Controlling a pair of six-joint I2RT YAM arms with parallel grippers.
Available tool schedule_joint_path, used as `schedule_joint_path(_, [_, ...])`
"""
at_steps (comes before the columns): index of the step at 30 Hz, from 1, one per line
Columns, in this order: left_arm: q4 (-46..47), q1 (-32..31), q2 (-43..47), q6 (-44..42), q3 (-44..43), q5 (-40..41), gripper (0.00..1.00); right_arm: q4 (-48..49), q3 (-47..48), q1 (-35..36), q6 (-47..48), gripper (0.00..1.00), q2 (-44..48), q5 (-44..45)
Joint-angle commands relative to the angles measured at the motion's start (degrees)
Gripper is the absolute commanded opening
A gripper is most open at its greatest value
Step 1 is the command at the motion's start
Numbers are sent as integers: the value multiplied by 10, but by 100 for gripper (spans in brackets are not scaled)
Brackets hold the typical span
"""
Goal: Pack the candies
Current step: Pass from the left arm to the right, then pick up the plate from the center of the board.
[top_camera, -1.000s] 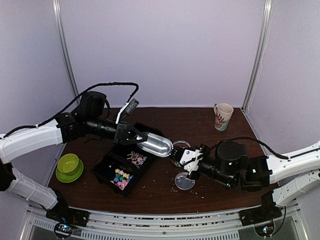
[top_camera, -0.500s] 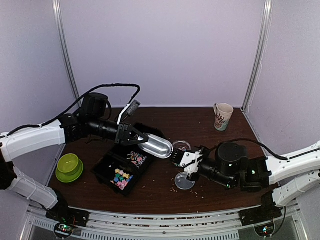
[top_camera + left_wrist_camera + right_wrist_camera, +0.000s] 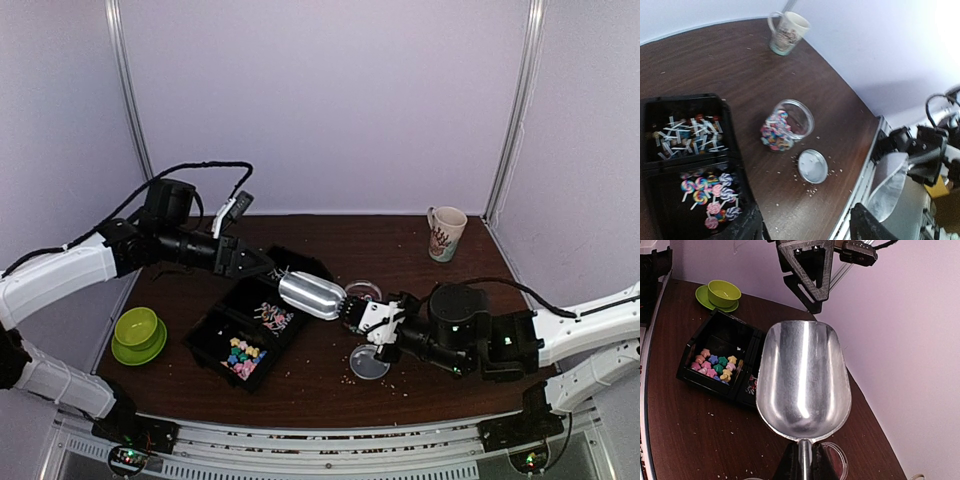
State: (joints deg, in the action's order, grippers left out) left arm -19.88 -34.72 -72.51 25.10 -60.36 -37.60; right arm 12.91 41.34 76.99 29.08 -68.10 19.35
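Observation:
A shiny metal scoop hangs empty over the table, and my right gripper is shut on its thin handle. My left gripper stands open just left of the scoop's rim, holding nothing; in the left wrist view its dark fingers frame bare table. The candies lie in a black tray: pastel star pieces, swirl lollipops and white-stick pieces. More candies fill a clear jar, whose round lid lies beside it.
A green cup on a saucer sits at the near left. A patterned mug stands at the far right. Pale crumbs are scattered around the lid. The right arm's body lies low along the near right.
My left gripper has opened, let go of the scoop and drawn back to the left. The scoop stays in my right gripper and has tilted a little lower.

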Motion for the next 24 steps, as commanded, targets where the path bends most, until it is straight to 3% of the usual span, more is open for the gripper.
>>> schedule_joint_path(1, [-103, 48, 15, -70, -50, 110, 65, -55, 34, -13, -47, 0, 0, 11])
schedule_joint_path(6, [-192, 59, -39, -126, -99, 231, 69, -111, 59, -33, -90, 0, -7, 17])
schedule_joint_path(13, [-256, 73, -138, -153, -153, 338, 70, -212, 112, -55, -139, 0, -20, 31])
schedule_joint_path(24, [-269, 82, -255, -167, -195, 370, 67, -279, 139, -63, -162, 0, -11, 41])
